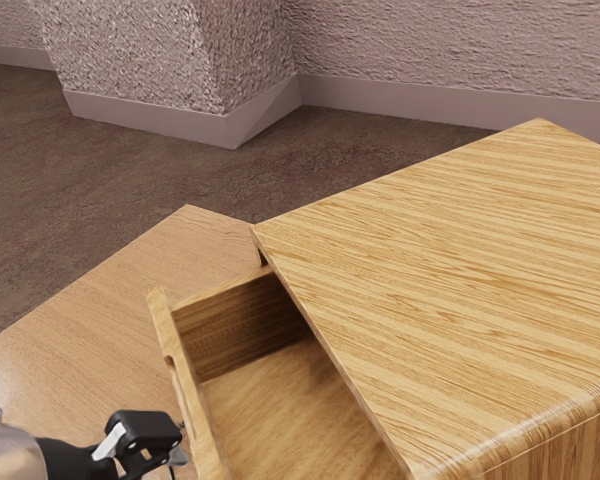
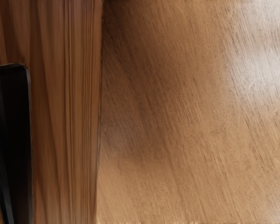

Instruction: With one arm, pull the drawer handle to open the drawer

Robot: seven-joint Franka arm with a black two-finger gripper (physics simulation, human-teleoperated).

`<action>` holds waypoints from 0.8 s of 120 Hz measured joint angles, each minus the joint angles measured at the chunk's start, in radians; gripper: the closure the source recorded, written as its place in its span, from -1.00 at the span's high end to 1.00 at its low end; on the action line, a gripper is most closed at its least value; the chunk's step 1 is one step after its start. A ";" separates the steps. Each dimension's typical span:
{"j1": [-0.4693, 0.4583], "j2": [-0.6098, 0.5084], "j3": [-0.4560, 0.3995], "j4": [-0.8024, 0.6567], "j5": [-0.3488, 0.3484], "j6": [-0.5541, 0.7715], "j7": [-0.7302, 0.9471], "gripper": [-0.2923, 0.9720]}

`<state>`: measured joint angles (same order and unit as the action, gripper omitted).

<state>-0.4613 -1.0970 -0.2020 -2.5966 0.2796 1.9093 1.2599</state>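
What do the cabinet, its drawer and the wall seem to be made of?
Cabinet: probably light wood or veneer, slightly glossy; striped grain with a soft sheen. Drawer: same grain, likely the same material. Wall: apparently rough plaster, matte; grainy, bumpy surface.

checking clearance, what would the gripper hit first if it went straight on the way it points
Most likely the drawer front: the gripper points toward the exterior view's right and sits close against that panel's outer face. Depth there is unclear, so it may already touch.
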 joint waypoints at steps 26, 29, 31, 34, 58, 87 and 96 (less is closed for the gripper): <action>0.027 -0.052 -0.051 -0.002 -0.029 -0.053 0.000 0.48; 0.030 -0.059 -0.057 -0.002 -0.033 -0.060 0.000 0.48; 0.032 -0.063 -0.060 -0.002 -0.035 -0.064 0.000 0.48; 0.034 -0.069 -0.064 -0.002 -0.038 -0.071 0.000 0.49; 0.059 -0.107 -0.081 0.000 -0.059 -0.142 0.000 0.54; 0.111 -0.140 -0.087 0.328 -0.042 -0.435 -0.007 0.51; 0.050 0.030 -0.052 0.534 -0.077 -0.521 -0.072 0.51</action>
<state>-0.4117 -1.0674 -0.2544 -2.0630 0.2030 1.3881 1.1876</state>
